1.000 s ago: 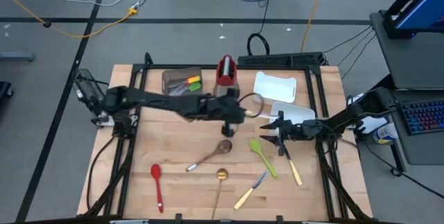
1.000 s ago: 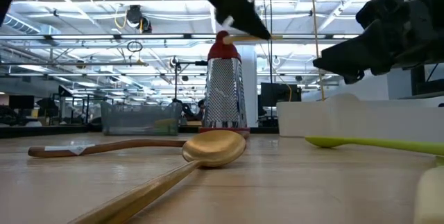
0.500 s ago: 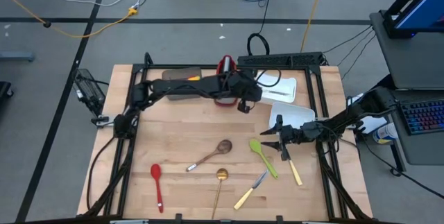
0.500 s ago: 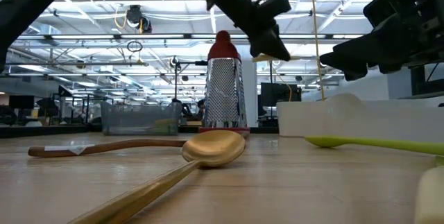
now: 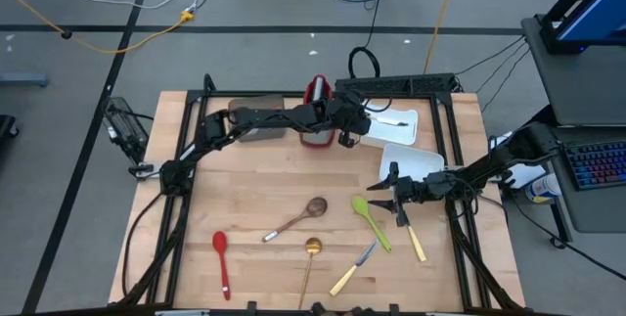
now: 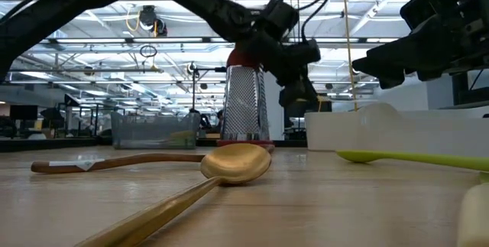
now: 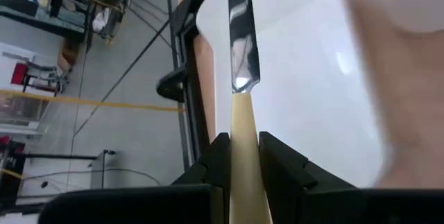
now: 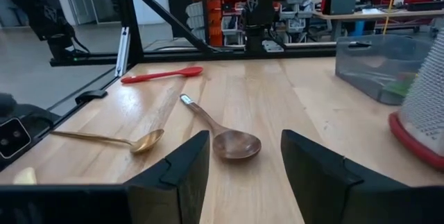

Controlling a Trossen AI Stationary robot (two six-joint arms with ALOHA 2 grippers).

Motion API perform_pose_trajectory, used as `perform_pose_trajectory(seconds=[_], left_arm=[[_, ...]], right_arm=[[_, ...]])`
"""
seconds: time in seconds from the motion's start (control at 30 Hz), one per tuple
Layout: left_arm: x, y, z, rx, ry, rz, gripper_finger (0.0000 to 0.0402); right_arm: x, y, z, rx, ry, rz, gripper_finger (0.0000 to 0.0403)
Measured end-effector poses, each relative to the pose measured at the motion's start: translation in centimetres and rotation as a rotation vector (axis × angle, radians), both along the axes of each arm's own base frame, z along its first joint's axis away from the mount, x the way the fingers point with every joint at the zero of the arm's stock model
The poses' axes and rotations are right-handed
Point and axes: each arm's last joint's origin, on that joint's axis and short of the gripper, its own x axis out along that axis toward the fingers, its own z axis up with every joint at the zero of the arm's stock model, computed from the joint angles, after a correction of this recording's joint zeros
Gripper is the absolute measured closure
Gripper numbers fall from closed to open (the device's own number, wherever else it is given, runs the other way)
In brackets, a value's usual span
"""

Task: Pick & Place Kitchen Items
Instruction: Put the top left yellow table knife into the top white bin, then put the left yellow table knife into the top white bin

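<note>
My left gripper is at the far side of the table, next to the red-and-steel grater, shut on a knife with a pale yellow handle. The steel blade reaches out over the far white tray. My right gripper stands open and level near the right edge, with nothing between its fingers. A wooden spoon, a gold spoon, a red spoon, a green spoon and two more knives lie flat on the table. My left gripper pinches the knife's pale handle between its two fingers, close to where the blade begins. The fingers lie along the knife, which sticks straight out ahead of them, slanting a little downward. The knife is lifted clear, its blade over the white tray.
A grey, see-through bin holding a few utensils stands at the far left of the grater. A second white tray lies just beyond my right gripper. Bare wood lies in the table's middle and near left.
My left gripper has carried the knife from above the table's middle toward the far edge and right, past the grater, sinking and rolling as it went. The knife's blade now reaches over the far white tray. The grip has stayed shut.
</note>
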Motion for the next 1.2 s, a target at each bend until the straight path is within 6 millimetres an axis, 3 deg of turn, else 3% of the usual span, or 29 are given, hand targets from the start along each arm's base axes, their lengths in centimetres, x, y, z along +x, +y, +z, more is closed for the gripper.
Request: perform_pose_trajectory(seconds=[0.2, 0.5, 0.67, 1.2], left_arm=[[-0.3, 1.3, -0.3, 0.016, 0.009, -0.025, 0.0350], [0.2, 0.9, -0.9, -0.034, -0.029, -0.263, 0.0350], [0.3, 1.4, -2.7, -0.014, 0.003, -0.204, 0.0345], [0.3, 2.0, -2.9, -0.013, -0.003, -0.128, 0.0255]], right_arm=[[0.0, 0.0, 0.0, -0.007, 0.003, -0.001, 0.0232], [0.0, 0.0, 0.0, -0.007, 0.003, -0.001, 0.0232], [0.0, 0.0, 0.0, -0.004, 0.000, -0.001, 0.0232], [0.0, 0.0, -0.1, -0.007, 0.009, 0.000, 0.0232]])
